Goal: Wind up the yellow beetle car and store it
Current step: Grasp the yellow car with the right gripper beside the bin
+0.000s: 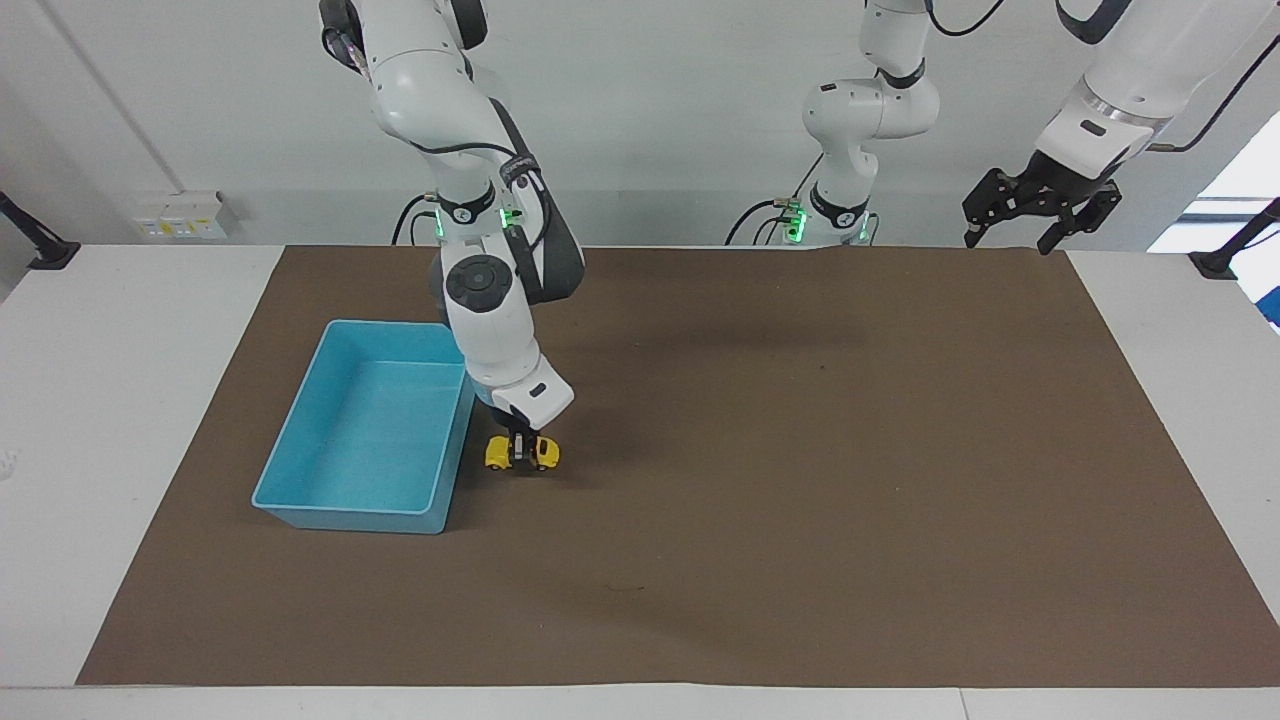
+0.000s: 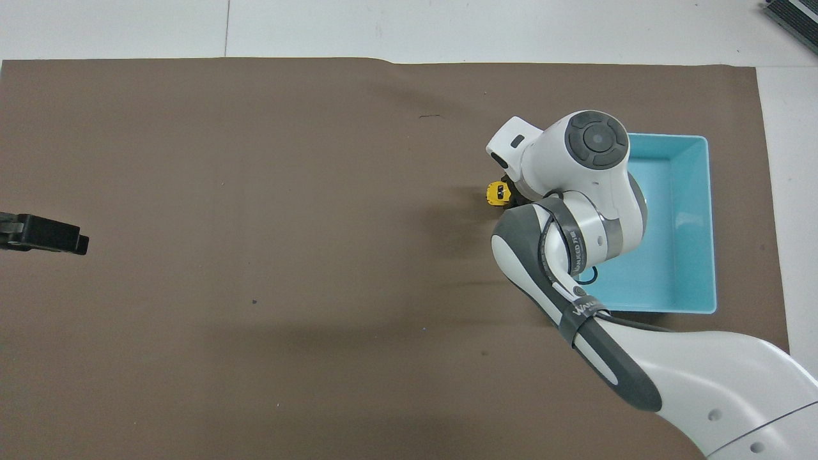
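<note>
- Right gripper (image 1: pixel 521 447) is clamping its fingers on the tiny bright yellow toy beetle car (image 1: pixel 523 454), which is lifted just above the brown mat (image 1: pixel 800 480).
- Car is held in the air just beside the open light-blue plastic bin (image 1: pixel 300 440), toward the right arm's end of the desk.
- Strap on the right arm is showing writing, too small to read.
- Left gripper (image 1: pixel 1040 212) is waiting, fingers spread and holding nothing, over the mat's side edge on the left arm's side.
</note>
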Robot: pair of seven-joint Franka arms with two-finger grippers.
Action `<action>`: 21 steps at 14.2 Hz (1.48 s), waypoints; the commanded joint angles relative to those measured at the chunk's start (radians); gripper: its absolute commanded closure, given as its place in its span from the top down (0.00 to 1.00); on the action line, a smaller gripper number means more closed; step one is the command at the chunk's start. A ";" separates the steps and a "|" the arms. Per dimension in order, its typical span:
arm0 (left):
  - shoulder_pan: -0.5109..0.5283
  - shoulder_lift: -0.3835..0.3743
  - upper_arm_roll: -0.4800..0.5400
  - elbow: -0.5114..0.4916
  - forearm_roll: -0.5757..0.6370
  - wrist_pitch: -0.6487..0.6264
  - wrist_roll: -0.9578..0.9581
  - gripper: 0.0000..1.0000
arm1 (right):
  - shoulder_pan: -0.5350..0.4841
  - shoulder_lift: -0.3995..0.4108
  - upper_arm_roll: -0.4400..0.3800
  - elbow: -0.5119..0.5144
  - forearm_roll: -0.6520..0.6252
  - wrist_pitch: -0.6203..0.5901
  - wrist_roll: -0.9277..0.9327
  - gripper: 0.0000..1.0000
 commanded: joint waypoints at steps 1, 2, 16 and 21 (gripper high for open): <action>0.009 -0.022 -0.003 -0.020 -0.013 -0.009 -0.002 1.00 | -0.006 0.009 0.022 0.096 0.003 -0.101 0.037 0.11; 0.009 -0.022 -0.003 -0.020 -0.013 -0.009 -0.002 1.00 | -0.006 0.000 0.023 0.118 0.001 -0.132 0.038 0.11; 0.009 -0.022 -0.003 -0.021 -0.013 -0.009 -0.002 1.00 | -0.125 -0.129 0.079 0.174 0.060 -0.422 0.009 0.09; 0.009 -0.022 -0.003 -0.020 -0.013 -0.009 -0.002 1.00 | -0.226 -0.157 0.080 0.103 0.034 -0.405 -0.091 0.09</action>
